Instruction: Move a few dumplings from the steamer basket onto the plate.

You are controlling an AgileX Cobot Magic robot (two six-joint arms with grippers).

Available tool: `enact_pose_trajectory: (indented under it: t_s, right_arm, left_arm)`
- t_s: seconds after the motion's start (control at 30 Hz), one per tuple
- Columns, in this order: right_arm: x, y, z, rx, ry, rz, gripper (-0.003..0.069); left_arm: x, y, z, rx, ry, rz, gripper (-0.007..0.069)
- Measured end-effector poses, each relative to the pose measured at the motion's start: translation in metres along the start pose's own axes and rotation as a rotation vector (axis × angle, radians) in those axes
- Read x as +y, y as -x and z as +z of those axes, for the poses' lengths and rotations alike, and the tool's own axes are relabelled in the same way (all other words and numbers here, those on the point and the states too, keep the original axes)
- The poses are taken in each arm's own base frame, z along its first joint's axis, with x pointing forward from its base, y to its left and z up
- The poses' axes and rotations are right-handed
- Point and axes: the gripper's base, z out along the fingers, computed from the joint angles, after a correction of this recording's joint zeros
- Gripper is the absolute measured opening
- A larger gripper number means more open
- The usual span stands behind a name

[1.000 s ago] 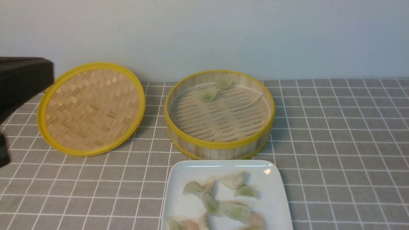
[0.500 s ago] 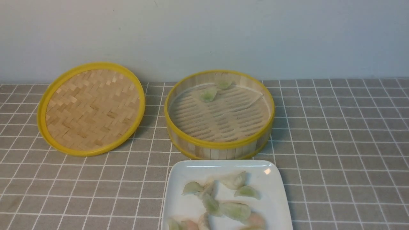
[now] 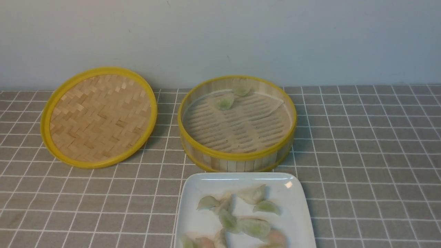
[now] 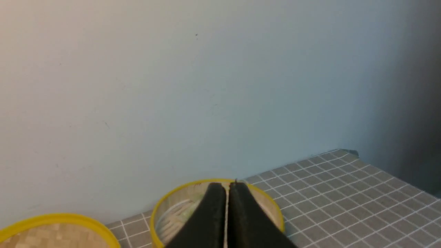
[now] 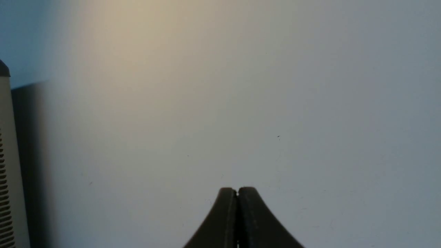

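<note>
The plate [image 3: 186, 206] holds most of the dumplings [image 3: 254, 227], well apart from both grippers; left gripper [image 4: 227, 187] and right gripper [image 5: 237, 191] have their jaws together, nothing between them; beyond the plate, the steamer basket [image 3: 237, 156] holds two dumplings towards its far side; the wall [image 3: 220, 41] stands behind.

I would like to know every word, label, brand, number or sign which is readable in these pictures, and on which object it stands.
There are none: no readable text shows on the bamboo steamer basket, the woven lid, the white plate, the checked tablecloth or the wall.
The small dark specks on the wall form no letters or numbers.
</note>
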Motion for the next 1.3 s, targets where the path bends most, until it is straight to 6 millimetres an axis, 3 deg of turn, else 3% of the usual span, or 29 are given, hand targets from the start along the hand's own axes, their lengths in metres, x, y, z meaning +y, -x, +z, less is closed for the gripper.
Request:
enact_pose_trajectory:
  t_s: [0.17,0.47,0.67,0.93,1.3]
  right_arm:
    - [0.0,0.0,0.0,-0.001,-0.001,-0.003,-0.0015]
    - [0.0,0.0,0.0,-0.001,-0.001,-0.003,-0.0015]
    - [0.0,0.0,0.0,-0.001,-0.001,-0.008,-0.0015]
    - [0.0,0.0,0.0,-0.002,0.0,-0.03,-0.0015]
    - [0.0,0.0,0.0,-0.002,0.0,-0.032,-0.0015]
  left_arm:
    - [0.003,-0.03,-0.001,0.048,0.059,0.117,-0.0005]
    - [0.016,-0.142,-0.003,0.111,0.31,0.135,-0.0005]
    - [0.026,-0.197,-0.004,0.159,0.466,0.072,-0.0005]
    - [0.027,-0.216,-0.007,0.305,0.486,0.028,-0.0005]
    - [0.027,-0.216,-0.007,0.313,0.487,0.029,-0.0005]
